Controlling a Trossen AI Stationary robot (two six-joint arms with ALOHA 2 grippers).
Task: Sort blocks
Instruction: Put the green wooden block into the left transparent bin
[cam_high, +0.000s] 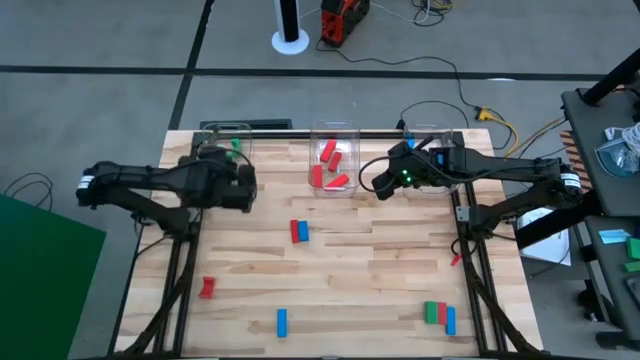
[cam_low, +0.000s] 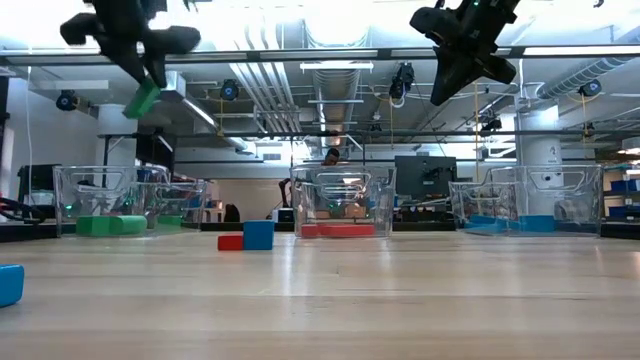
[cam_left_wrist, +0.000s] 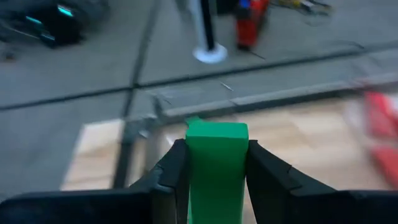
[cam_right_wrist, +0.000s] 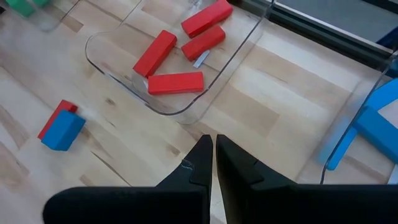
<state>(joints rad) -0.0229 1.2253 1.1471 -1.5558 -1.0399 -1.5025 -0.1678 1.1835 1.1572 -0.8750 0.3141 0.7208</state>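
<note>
High view: left hand (cam_high: 238, 180) is gripping a green block (cam_high: 236, 148) over the left bin (cam_high: 205, 134); four red blocks are lying in the middle bin (cam_high: 352, 133); seven blocks are lying loose on the wooden surface (cam_high: 380, 280).

Low view: blue blocks are showing in the right bin (cam_low: 590, 200).

Right wrist view: right hand (cam_right_wrist: 211, 163) is hanging closed, empty.

Sorting is looking roughly two-thirds done. Concrete floor, cables beyond.
</note>
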